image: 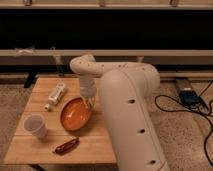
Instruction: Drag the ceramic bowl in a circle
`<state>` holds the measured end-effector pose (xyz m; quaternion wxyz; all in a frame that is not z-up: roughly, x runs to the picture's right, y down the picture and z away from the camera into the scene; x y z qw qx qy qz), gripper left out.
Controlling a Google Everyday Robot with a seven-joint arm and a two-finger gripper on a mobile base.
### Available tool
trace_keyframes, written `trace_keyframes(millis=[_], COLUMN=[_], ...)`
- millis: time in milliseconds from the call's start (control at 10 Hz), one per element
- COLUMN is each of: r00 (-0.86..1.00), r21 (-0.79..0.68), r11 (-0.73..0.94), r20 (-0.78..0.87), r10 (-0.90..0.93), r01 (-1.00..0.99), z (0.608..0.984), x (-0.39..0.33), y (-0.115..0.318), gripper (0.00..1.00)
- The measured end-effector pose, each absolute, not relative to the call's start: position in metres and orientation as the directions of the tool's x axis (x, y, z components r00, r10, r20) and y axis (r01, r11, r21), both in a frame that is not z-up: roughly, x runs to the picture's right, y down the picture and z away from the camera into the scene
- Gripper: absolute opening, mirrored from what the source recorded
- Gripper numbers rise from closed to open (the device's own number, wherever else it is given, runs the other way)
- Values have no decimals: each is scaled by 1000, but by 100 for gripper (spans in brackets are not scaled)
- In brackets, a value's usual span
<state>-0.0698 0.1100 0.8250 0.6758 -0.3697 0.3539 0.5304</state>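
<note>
The ceramic bowl (76,114), round, glossy orange with a darker rim, sits tilted near the middle of the wooden table (30,145). My white arm reaches over the table from the right. My gripper (89,102) points down at the bowl's right rim and touches it. The arm hides the table's right part.
A small white cup (35,126) stands at the left front. A white bottle (55,95) lies at the back left. A brown wrapped item (67,145) lies near the front edge. Black cables (182,112) and a blue box (190,96) lie on the floor to the right.
</note>
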Motion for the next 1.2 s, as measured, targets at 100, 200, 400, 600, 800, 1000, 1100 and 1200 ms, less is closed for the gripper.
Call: trace_keyframes(millis=[100,200,400,600,800,1000,1100,1200], r00=[179,164,127,93,48,21,7,-1], r21=[-116,-102,-64,-30,12,39,51,59], r11=[161,156,143,131,114,103,96,92], r20=[-870,-870,-866,-861,-856,-852,-849,-847], r10=[459,466,484,501,515,523,528,531], r01=[-980,-983,-988,-991,-993,-994,-994,-994], z=[821,817,814,813,815,817,819,820], x=[-68,-64,-57,-52,-40,-33,-30,-28], y=[111,111,110,108,107,107,106,106], gripper=[0,0,13,31,53,67,67,67])
